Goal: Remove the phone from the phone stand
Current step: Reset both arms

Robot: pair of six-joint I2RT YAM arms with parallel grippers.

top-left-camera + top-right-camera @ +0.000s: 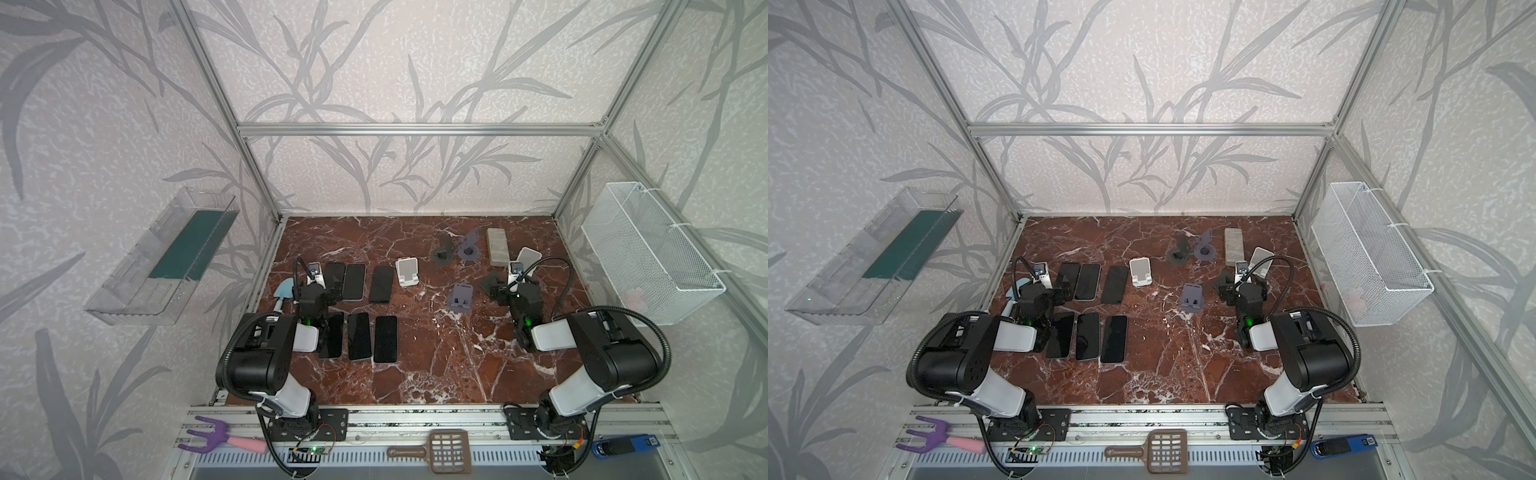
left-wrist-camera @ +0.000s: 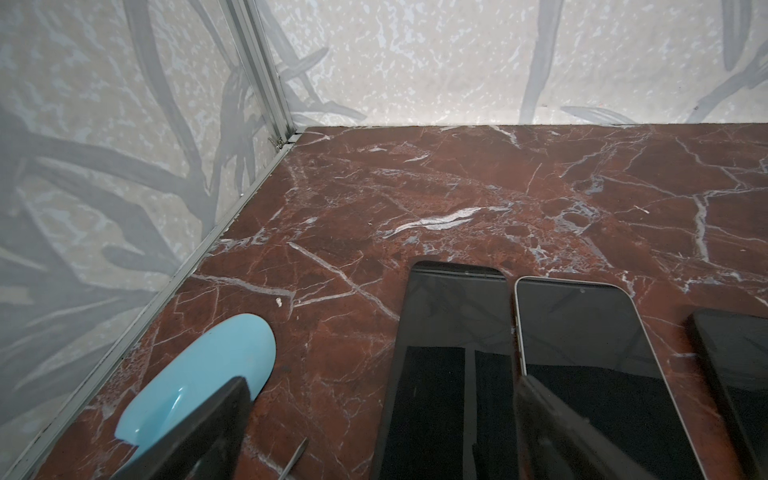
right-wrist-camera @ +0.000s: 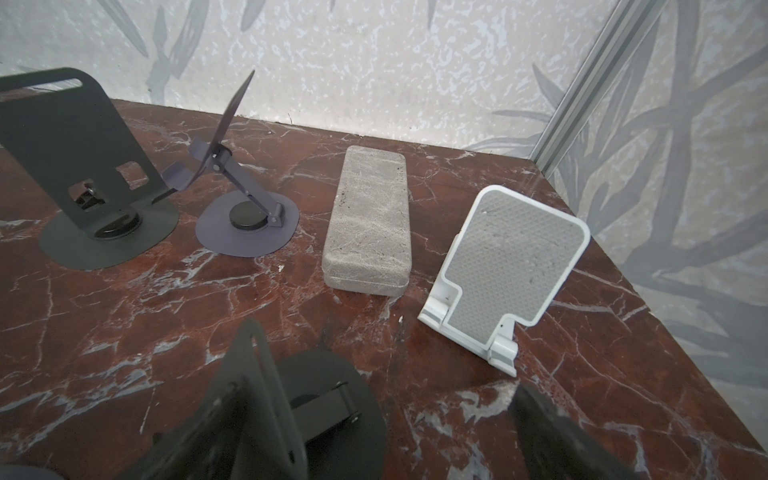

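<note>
**No phone on any stand**

We see no phone sitting in a stand. Six phones (image 1: 360,336) lie flat, screens up, in two rows of three at centre left of both top views, on the marble table (image 1: 436,374).

Every stand we can see is bare:
- The white stand (image 1: 406,272) is at centre, just right of the upper row.
- The grey stand (image 1: 460,297) is to its lower right.
- The dark stand (image 1: 441,252) and purple stand (image 1: 469,248) are side by side toward the upper right.
- A second white stand (image 3: 511,266) is right of centre in the right wrist view, near a grey block (image 3: 368,224).
- A black stand (image 3: 328,399) is at the bottom of that view.

We judge the removal done as far as the pictures show. No stand has a phone to lift off.

The left gripper (image 2: 382,390) has its jaws spread wide and holds nothing. One finger shows over a blue scoop (image 2: 199,365) and the other over the edge between two upper-row phones. We cannot tell whether either finger touches.

The right gripper (image 1: 515,284) is also spread wide and empty, poised over the black stand. We cannot tell whether it touches the stand.
</note>
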